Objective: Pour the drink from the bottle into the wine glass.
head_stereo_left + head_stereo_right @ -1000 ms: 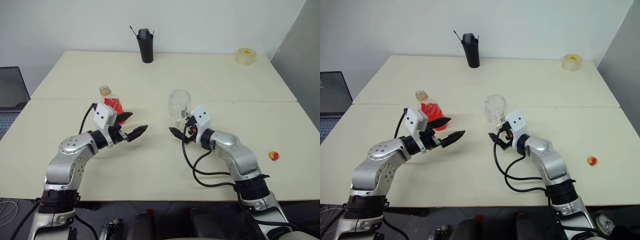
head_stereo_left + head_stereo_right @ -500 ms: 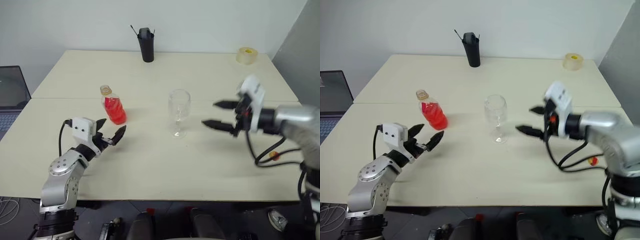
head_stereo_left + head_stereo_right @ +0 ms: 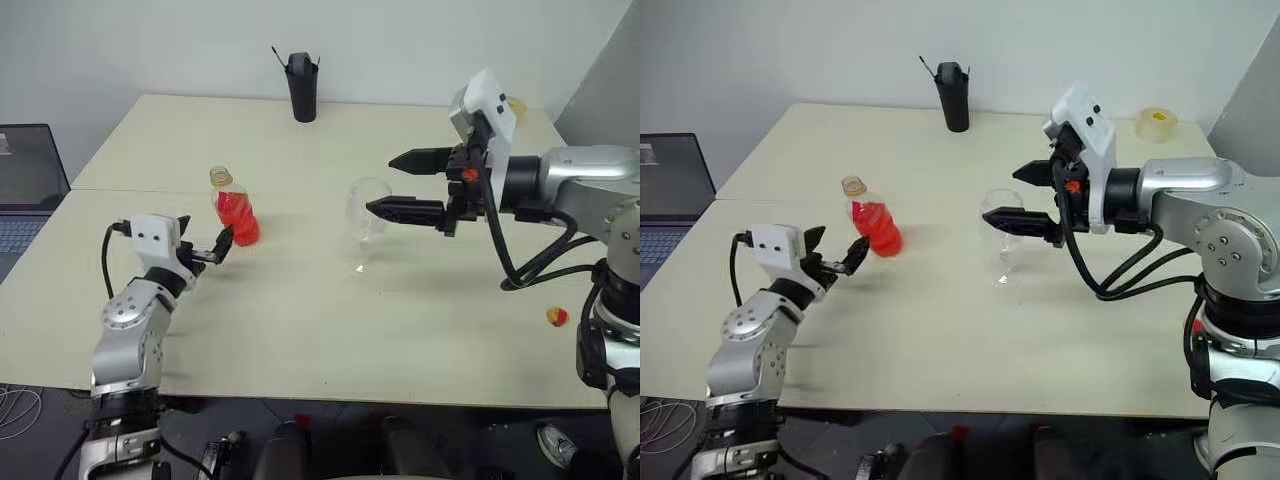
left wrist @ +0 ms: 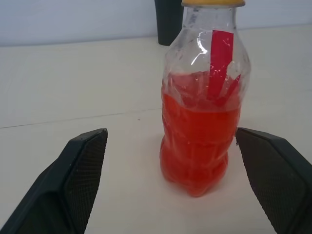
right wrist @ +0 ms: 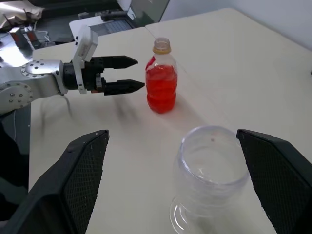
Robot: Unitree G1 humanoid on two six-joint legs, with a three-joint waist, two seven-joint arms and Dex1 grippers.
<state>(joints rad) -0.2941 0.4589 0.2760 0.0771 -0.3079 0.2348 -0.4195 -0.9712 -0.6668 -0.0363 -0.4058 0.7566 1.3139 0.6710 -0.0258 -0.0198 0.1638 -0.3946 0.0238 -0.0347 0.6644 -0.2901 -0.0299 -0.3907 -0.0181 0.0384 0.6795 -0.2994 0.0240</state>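
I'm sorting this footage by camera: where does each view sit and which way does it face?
Head stereo pair: looks forward and down over the cream table; both arms show.
Left wrist: looks level at the clear plastic bottle of red-orange drink, between its own black fingers.
Right wrist: looks down on the clear stemmed wine glass.
Right wrist and head views share bottle, glass, and left gripper.

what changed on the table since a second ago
The right tool rose and swung out from beside the wine glass, open. The left tool drew back to the left of the bottle, open, now facing it. Nothing grasped; bottle, glass, black holder stayed put.
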